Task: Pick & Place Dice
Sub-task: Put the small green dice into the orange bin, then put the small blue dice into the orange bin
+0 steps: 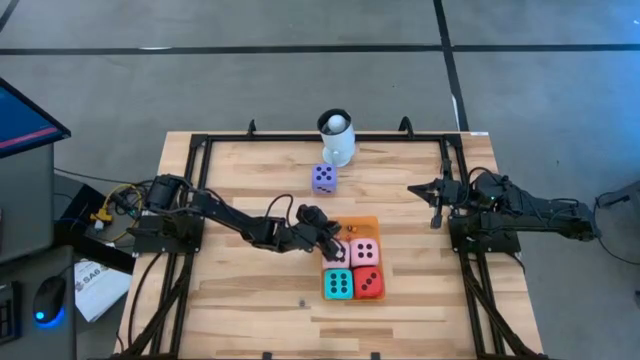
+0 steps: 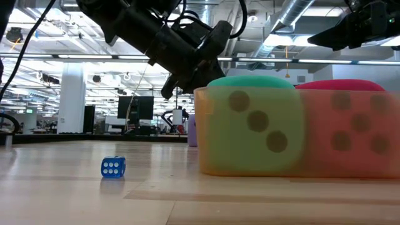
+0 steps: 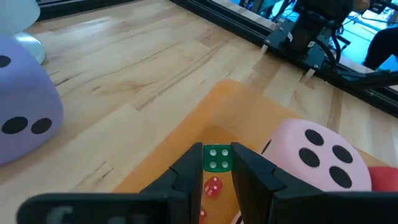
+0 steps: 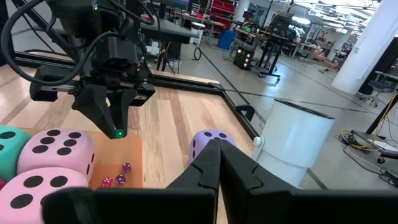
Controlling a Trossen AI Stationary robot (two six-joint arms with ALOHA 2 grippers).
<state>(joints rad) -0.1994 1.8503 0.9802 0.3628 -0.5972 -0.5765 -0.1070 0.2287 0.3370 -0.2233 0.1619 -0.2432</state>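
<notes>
While my left claw [image 3: 217, 180] hangs over the orange bin [image 3: 186, 134] in the middle of the wooden bench [image 1: 250, 300], it is clenched on a tiny green dice [image 3: 217, 157] with white dots. The little cube sits right at my fingertips [image 3: 189, 171], held up off the bin's floor.

Below it, in the bin, lie more tiny dice: a small red one [image 3: 212, 186] here, and a pink one and a purple one in the right wrist view. A tiny blue dice [image 2: 113, 167] lies alone on the bare wood.

The big soft dice are close by. The two pink soft cubes rest side by side in the bin. The teal soft cube [image 1: 338, 284] and the red soft cube [image 1: 369, 283] sit side by side just near of them. The purple soft cube [image 1: 323, 178] is farther off, by the white mug [image 1: 337, 137].

I think the job now is to set the green dice down. I should go slow and low, because it is so small it could bounce or roll. I should keep away from the pink cubes, then let go gently.

My right claw [image 1: 434, 205] waits at the right side of the bench, closed and holding nothing.
</notes>
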